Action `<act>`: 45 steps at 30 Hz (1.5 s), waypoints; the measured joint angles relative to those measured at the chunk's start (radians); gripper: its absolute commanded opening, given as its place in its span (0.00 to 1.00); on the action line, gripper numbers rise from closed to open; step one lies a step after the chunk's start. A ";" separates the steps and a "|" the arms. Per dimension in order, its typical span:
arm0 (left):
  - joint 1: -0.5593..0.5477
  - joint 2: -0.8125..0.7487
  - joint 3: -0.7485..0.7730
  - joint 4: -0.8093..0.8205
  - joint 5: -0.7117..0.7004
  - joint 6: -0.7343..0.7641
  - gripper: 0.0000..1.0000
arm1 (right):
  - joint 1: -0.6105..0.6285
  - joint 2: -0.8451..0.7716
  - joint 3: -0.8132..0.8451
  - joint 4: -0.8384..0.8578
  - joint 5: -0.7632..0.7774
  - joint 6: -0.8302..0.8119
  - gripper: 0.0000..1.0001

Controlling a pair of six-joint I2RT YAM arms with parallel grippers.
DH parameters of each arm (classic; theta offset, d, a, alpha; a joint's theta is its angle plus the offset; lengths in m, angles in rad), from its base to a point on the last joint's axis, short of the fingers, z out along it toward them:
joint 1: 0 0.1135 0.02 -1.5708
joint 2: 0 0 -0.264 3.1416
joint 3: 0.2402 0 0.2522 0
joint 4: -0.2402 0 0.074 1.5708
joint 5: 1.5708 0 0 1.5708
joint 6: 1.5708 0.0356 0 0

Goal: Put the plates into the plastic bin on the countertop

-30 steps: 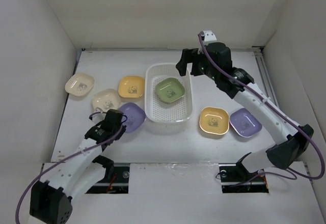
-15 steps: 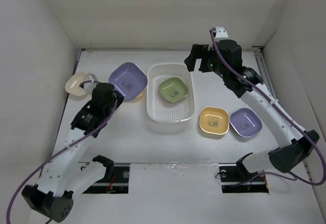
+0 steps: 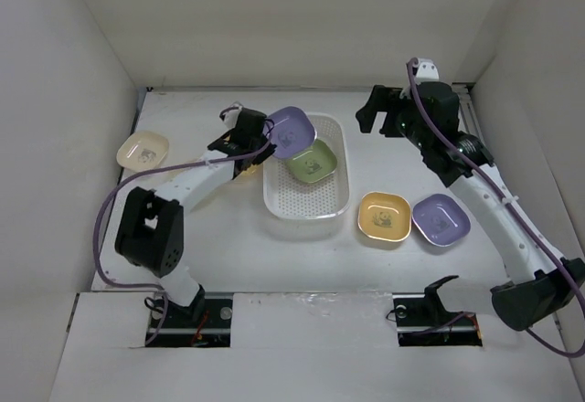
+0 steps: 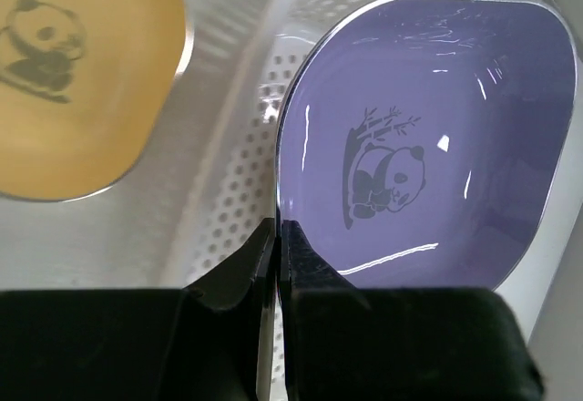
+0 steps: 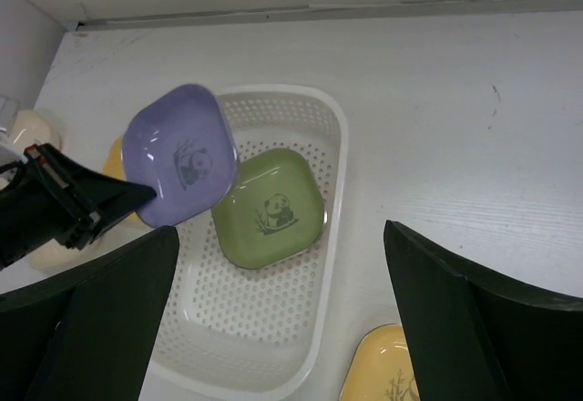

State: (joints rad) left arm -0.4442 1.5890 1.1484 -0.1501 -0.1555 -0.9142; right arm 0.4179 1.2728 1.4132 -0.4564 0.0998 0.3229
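I'm pinching the glossy lavender panda plate (image 4: 419, 137) by its rim with the left gripper (image 4: 276, 237); right gripper (image 5: 281, 237) is hanging wide open, empty.

lavender plate (image 4: 419, 146): glossy plastic | bin (image 3: 306, 203): matt perforated plastic | countertop (image 3: 384, 172): matt

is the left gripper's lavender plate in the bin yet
Not yet: the lavender plate hangs tilted over the bin, rim pinched by the left gripper.
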 measured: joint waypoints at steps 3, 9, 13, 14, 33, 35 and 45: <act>-0.054 0.091 0.101 -0.009 -0.035 -0.032 0.00 | -0.014 -0.018 -0.034 -0.002 -0.001 0.006 1.00; -0.179 0.164 0.210 -0.065 -0.120 -0.160 0.00 | -0.049 -0.042 -0.099 -0.010 0.000 0.021 1.00; -0.203 0.164 0.186 -0.087 -0.148 -0.240 0.00 | -0.061 -0.074 -0.124 -0.021 0.004 0.026 1.00; -0.201 0.164 0.178 -0.089 -0.153 -0.253 0.00 | -0.063 -0.084 -0.129 -0.023 0.005 0.029 1.00; -0.256 0.178 0.124 -0.093 -0.144 -0.336 0.97 | -0.082 -0.187 -0.262 -0.080 0.086 0.049 1.00; -0.275 0.145 0.108 -0.101 -0.156 -0.342 1.00 | -0.089 -0.200 -0.294 -0.085 0.097 0.061 1.00; -0.322 -0.121 0.121 -0.168 -0.275 -0.245 1.00 | -0.137 -0.225 -0.534 -0.159 0.108 0.193 1.00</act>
State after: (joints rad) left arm -0.7662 1.4681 1.2694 -0.3180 -0.4305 -1.1595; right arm 0.2806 1.0481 0.8795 -0.6155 0.2073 0.5163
